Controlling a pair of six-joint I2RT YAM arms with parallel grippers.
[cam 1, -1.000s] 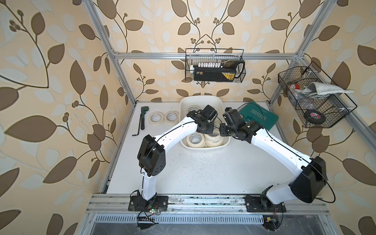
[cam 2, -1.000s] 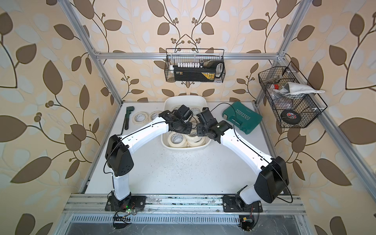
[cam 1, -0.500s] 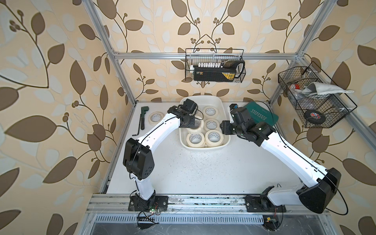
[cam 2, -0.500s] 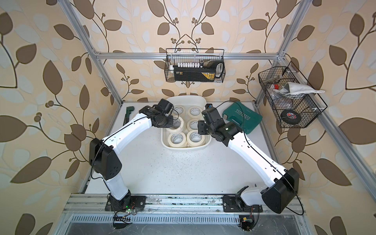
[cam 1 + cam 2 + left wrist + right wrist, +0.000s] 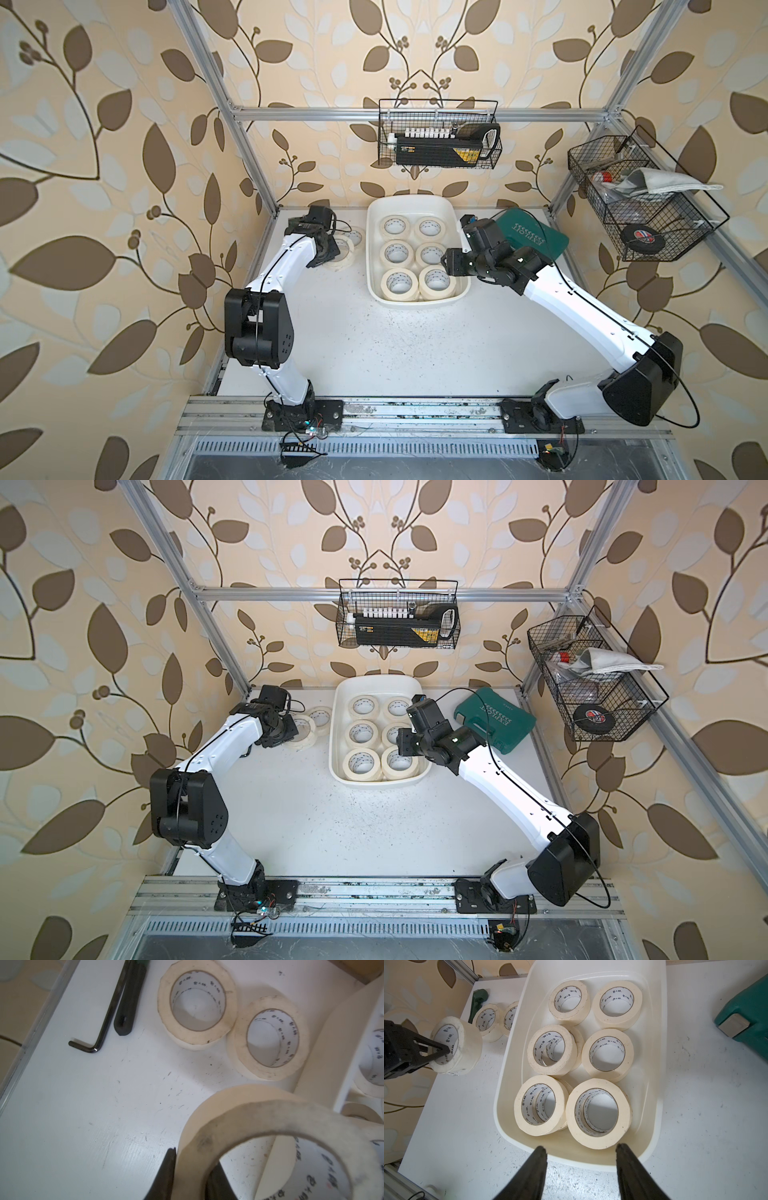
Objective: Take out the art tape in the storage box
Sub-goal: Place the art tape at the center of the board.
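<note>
The storage box (image 5: 374,216), a shallow white tub, stands at the back middle of the table in both top views. It holds several cream art tape rolls (image 5: 598,1113), some stacked in pairs. Left of the box, my left gripper (image 5: 195,1157) is shut on the wall of one art tape roll (image 5: 259,1118), one finger inside the ring and one outside. That roll is tilted, low over the table. Two more rolls (image 5: 197,1001) (image 5: 272,1036) lie flat on the table beyond it. My right gripper (image 5: 580,1147) is open and empty over the box's rim (image 5: 571,1159).
A teal tool case (image 5: 536,237) lies right of the box, close behind the right arm. A black hex key (image 5: 97,1028) and a green-handled tool (image 5: 477,1001) lie at the far left edge. Wire baskets hang on the back wall (image 5: 440,137) and on the right wall (image 5: 640,199).
My left arm has swung left out of the box, carrying a roll to the table beside the two loose rolls. The right arm has stayed at the box's right side, jaws slightly wider.
</note>
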